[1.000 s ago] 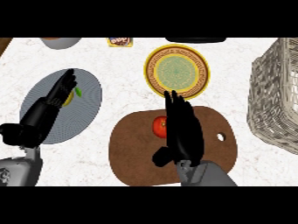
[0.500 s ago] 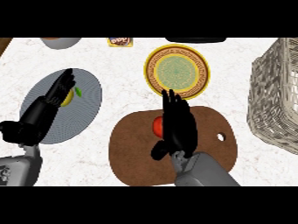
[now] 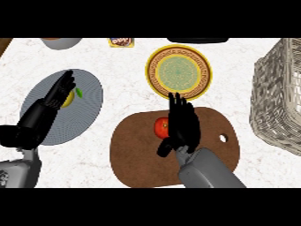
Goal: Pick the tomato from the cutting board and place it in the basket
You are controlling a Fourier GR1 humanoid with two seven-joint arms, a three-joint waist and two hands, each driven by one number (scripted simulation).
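**Approach to the tomato, grasp not yet made**

I have the right hand (image 3: 182, 128) over the cutting board (image 3: 136, 150), fingers straight and uncurled, just beside the tomato (image 3: 161, 127), which lies near the board's middle and is partly hidden. I judge this to be step 1, the reach. Next I must curl the fingers round the fruit, then carry it right to the basket (image 3: 286, 97). The left hand (image 3: 45, 114) rests open over the grey plate (image 3: 91, 95).

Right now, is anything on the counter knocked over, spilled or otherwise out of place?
Nothing stands out. The tomato sits on the cutting board beside the open right hand, the basket stands upright at the right, and the yellow plate lies flat.
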